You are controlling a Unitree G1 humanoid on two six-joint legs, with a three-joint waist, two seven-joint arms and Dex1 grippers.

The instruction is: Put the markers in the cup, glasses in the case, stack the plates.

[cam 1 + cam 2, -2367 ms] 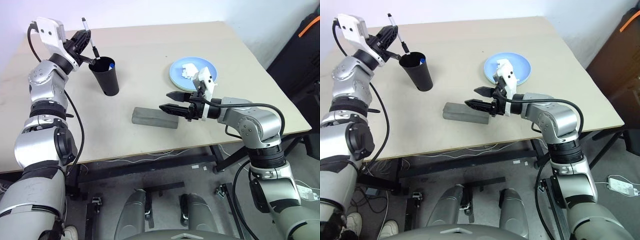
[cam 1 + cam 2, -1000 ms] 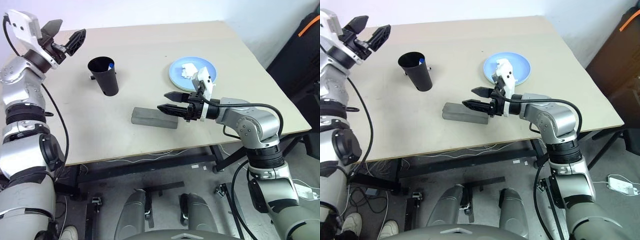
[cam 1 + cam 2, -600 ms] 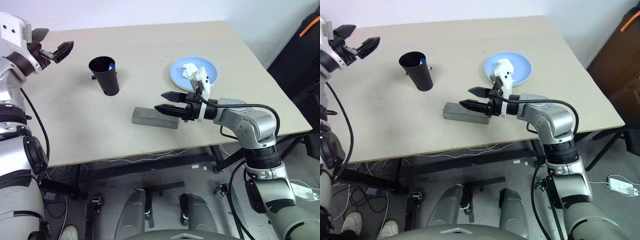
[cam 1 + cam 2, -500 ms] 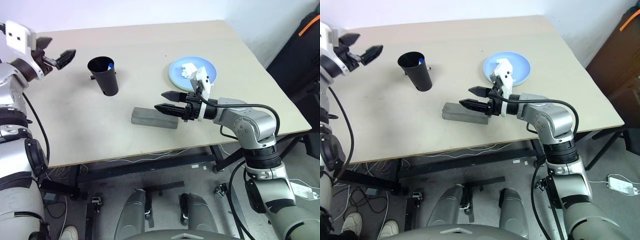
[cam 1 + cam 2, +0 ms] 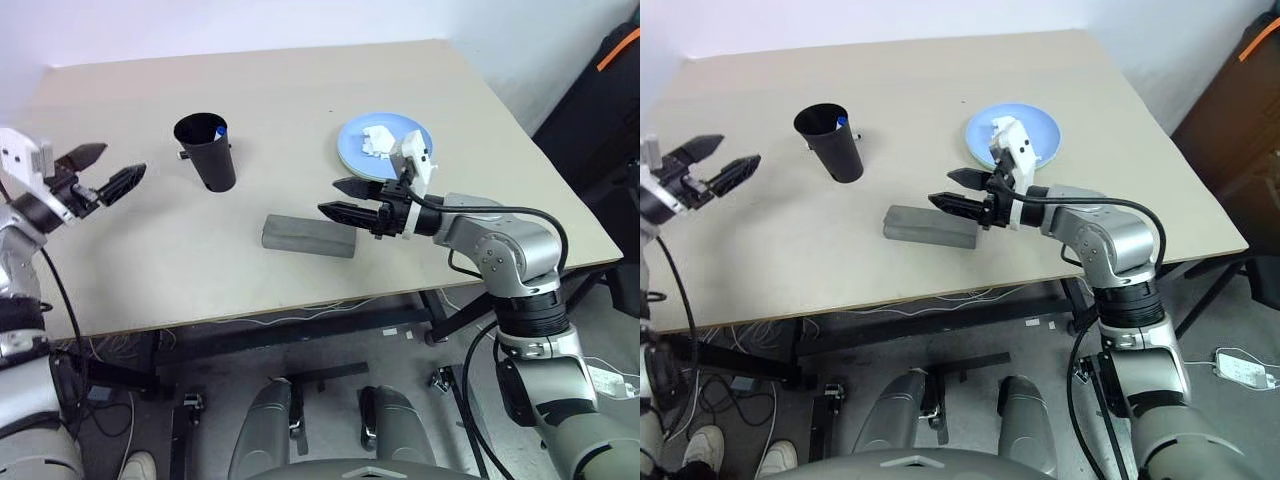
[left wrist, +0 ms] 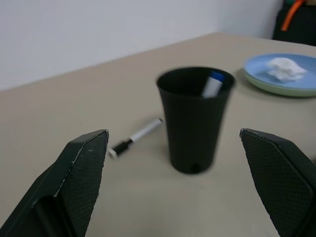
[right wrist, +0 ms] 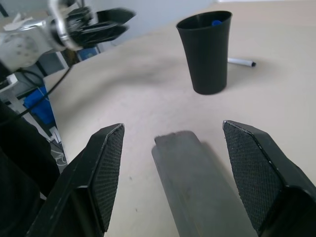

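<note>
The left gripper (image 5: pixel 100 171) hangs spread wide and empty, above the table's left part; ahead of its fingertips stands the tall tapered matte black cup (image 5: pixel 208 152), blue-capped marker (image 6: pixel 214 83) inside, and the slim white black-capped marker (image 6: pixel 134 137) lies on the table just beside the cup; the right gripper (image 5: pixel 341 198) gapes, holding nothing, poised just above the grey felt-like rectangular case (image 5: pixel 308 237), closed, so glasses cannot be seen; behind its wrist sit the stacked round plates (image 5: pixel 362 149), partly hidden.

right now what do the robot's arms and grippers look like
Silver-grey segmented arms with black joints and black cables looping alongside. Each wrist carries a white housing. The left gripper and right gripper each have two black, tapered fingers with a cross-hatched grip texture on the inner faces.
</note>
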